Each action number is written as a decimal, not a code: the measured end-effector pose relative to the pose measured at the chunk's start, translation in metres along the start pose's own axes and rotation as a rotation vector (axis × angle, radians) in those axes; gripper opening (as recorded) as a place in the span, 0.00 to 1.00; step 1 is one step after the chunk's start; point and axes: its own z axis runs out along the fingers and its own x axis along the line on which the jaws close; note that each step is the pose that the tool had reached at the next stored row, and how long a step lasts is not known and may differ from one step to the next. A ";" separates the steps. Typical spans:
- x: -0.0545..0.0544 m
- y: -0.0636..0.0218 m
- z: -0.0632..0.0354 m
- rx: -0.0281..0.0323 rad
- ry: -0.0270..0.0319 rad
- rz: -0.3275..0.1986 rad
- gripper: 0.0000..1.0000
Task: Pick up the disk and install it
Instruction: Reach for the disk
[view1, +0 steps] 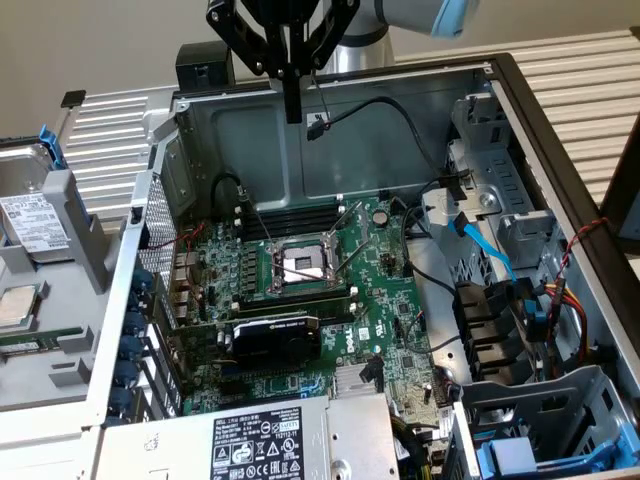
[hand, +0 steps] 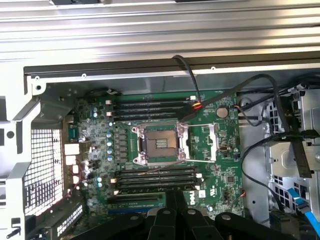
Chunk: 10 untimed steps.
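Observation:
The disk, a silver drive with a white printed label and a blue carrier edge, lies in a grey holder outside the case at the exterior view's far left. My gripper hangs high above the open computer case, over its rear wall, far from the disk. Its black fingers are pressed together with nothing between them. In the wrist view the shut gripper hangs over the green motherboard, near the memory slots.
A small square CPU chip sits below the disk. Inside the case are the open CPU socket, a black card, the power-supply box, loose cables and a drive bay with blue parts.

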 end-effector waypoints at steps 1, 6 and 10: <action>0.003 -0.0002 0.0000 -0.0001 0.0000 0.000 0.11; 0.018 -0.0013 0.0011 0.0000 -0.0016 0.000 0.11; 0.033 -0.0026 0.0016 0.0000 -0.0015 0.000 0.11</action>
